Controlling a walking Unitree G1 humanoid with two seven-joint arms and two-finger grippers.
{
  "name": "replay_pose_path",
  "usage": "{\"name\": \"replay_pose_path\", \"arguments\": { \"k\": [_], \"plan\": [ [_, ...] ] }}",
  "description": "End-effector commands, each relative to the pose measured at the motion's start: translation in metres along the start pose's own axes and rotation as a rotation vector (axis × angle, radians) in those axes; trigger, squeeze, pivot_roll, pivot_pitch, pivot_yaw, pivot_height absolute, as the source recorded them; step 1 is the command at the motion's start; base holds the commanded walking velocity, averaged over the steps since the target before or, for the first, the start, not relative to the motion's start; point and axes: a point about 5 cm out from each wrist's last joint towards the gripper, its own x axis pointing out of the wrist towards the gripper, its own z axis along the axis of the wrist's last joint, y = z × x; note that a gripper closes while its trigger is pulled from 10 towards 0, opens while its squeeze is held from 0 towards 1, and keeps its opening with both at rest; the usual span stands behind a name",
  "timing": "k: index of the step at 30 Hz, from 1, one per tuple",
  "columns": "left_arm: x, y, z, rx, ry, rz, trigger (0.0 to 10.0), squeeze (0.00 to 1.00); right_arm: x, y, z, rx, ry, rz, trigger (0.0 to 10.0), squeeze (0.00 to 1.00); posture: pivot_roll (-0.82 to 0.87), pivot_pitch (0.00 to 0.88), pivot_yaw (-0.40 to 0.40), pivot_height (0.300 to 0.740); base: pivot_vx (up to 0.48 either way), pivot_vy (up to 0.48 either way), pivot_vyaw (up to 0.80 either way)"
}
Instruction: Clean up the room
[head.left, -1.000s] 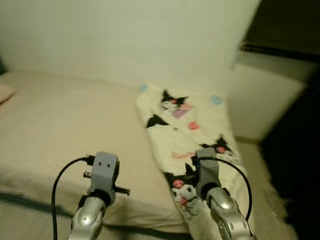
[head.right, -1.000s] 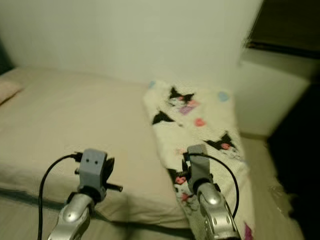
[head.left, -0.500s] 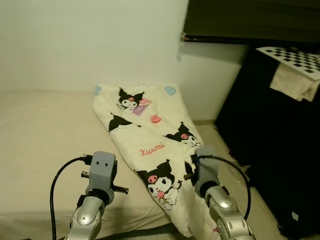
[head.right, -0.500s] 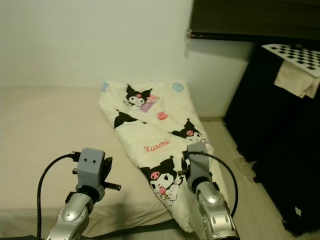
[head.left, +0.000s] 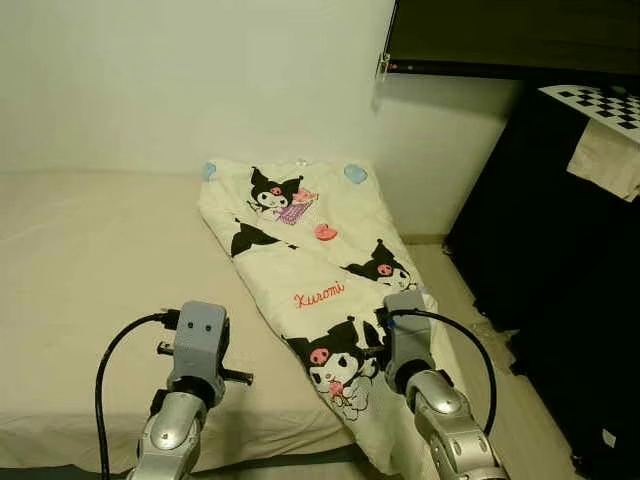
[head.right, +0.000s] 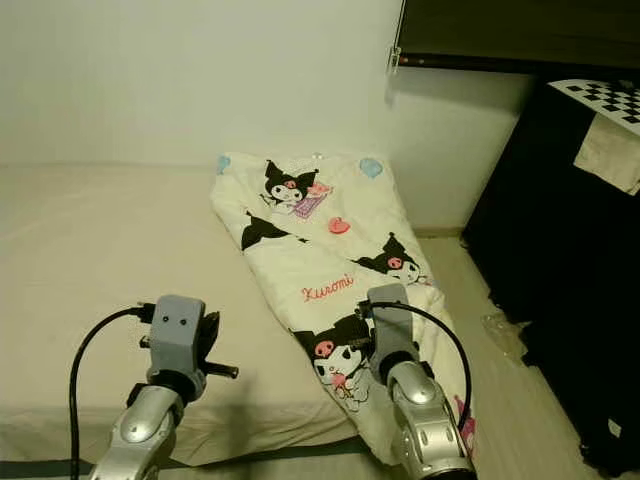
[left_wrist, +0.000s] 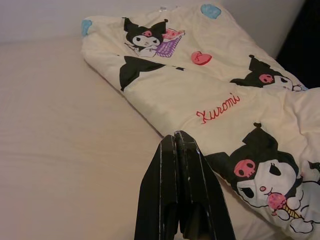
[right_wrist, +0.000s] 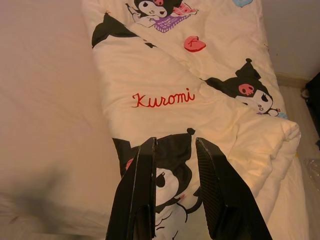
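Ahead of the spread right tool (right_wrist: 172, 187) and pressed-together left tool (left_wrist: 177, 187), the Kuromi blanket (head.left: 310, 270) now sits centred in view after the camera's swing, so approach seems finished and grasping looks next.

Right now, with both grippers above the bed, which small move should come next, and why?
Probably lower the right gripper onto the cartoon-print blanket. Its fingers are open and hover just over the blanket's near end, which hangs off the corner of the bed toward the floor. The left gripper is shut and sits over bare mattress beside the blanket's edge, so it seems less ready to grasp.
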Motion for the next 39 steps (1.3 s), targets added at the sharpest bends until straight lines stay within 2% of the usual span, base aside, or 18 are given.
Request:
{"name": "replay_pose_path", "arguments": {
  "k": [1, 8, 27, 35, 39],
  "plan": [
    [-0.001, -0.002, -0.002, -0.006, 0.004, -0.006, 10.0, 0.0, -0.002, -0.001, -0.003, 0.009, 0.009, -0.008, 10.0, 0.0, -0.05, 0.111, -0.054, 0.717, 0.0, 0.0, 0.0],
    [-0.001, -0.002, -0.002, -0.005, 0.009, -0.009, 10.0, 0.0, -0.002, -0.003, -0.004, 0.031, 0.022, -0.026, 10.0, 0.0, -0.04, 0.115, -0.048, 0.717, 0.0, 0.0, 0.0],
    [0.0, 0.004, -0.005, -0.007, 0.023, 0.001, 10.0, 0.0, -0.001, -0.014, 0.002, 0.011, -0.007, -0.078, 10.0, 0.0, -0.04, 0.102, -0.048, 0.623, 0.0, 0.0, 0.0],
    [-0.003, 0.011, -0.01, 0.009, 0.038, 0.042, 10.0, 0.0, -0.001, -0.013, 0.001, 0.013, -0.011, -0.081, 10.0, 0.0, -0.04, 0.098, -0.047, 0.589, 0.0, 0.0, 0.0],
    [-0.002, 0.018, -0.012, 0.008, 0.052, 0.073, 10.0, 0.0, 0.001, -0.01, 0.002, 0.003, -0.011, -0.084, 10.0, 0.0, -0.04, 0.098, -0.041, 0.589, 0.0, 0.0, 0.0]
  ]
}}
